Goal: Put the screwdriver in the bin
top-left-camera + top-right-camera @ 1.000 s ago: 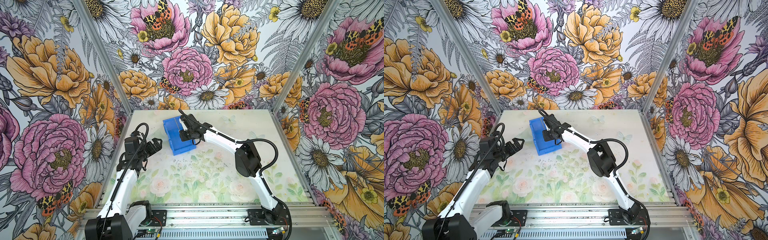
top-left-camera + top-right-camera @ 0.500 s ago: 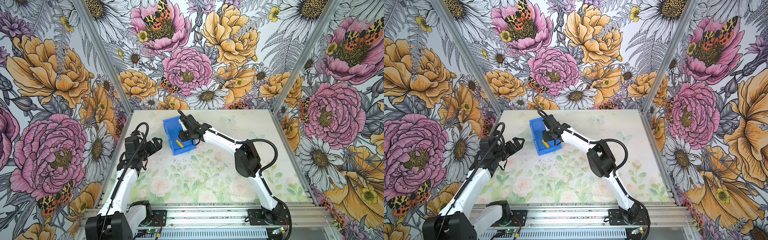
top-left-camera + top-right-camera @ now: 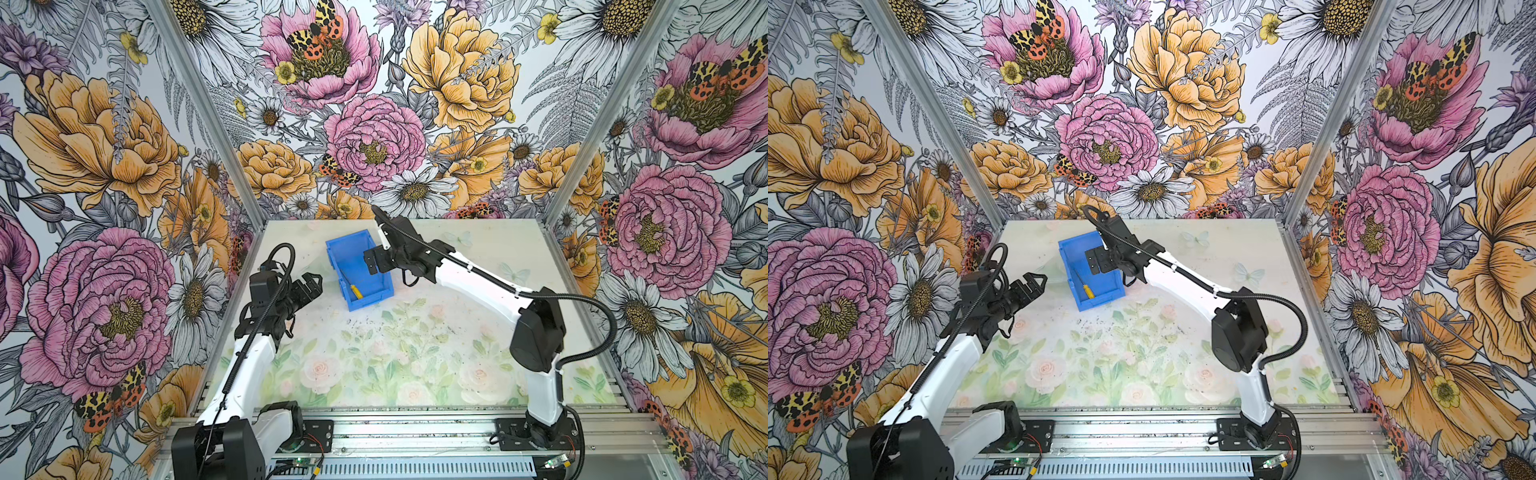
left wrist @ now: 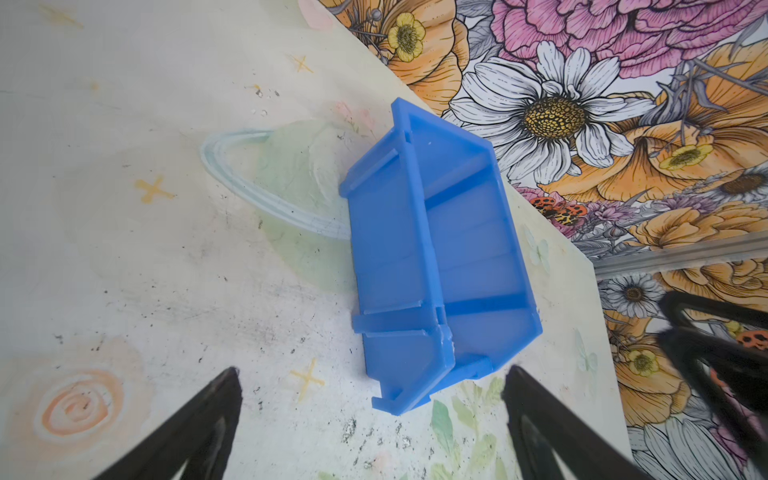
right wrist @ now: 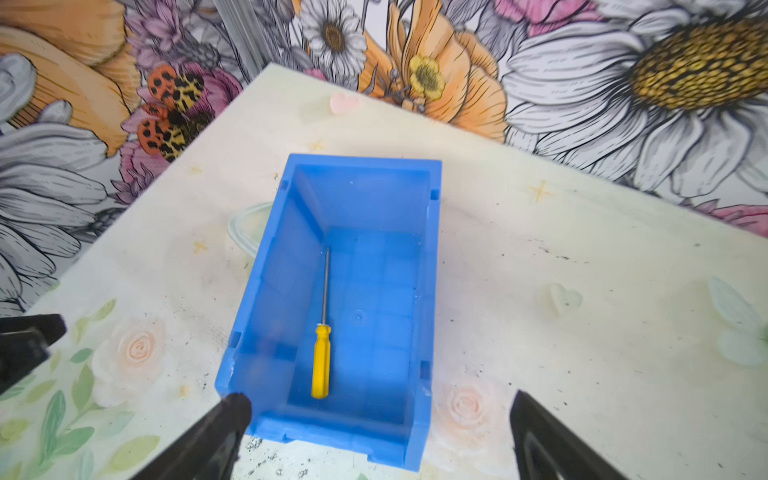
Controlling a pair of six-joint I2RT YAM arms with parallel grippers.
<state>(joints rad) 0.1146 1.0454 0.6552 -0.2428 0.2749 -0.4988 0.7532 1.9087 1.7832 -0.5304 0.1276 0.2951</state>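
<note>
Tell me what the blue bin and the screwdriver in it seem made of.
The bin looks like moulded plastic: uniform blue, slightly translucent walls, moulded ribs. The screwdriver has a glossy yellow handle, probably plastic, and a thin grey shaft with a metallic sheen, likely steel.

Robot test cell of a laboratory. The table (image 3: 498,241), printed with pale roses, is enclosed on three sides by wall panels (image 3: 374,104) papered with oversized flowers and joined by aluminium posts (image 3: 205,108). A left arm (image 3: 249,361) and a right arm (image 3: 478,278) are bolted to a slotted metal rail (image 3: 415,428), where bare wiring is exposed.
</note>
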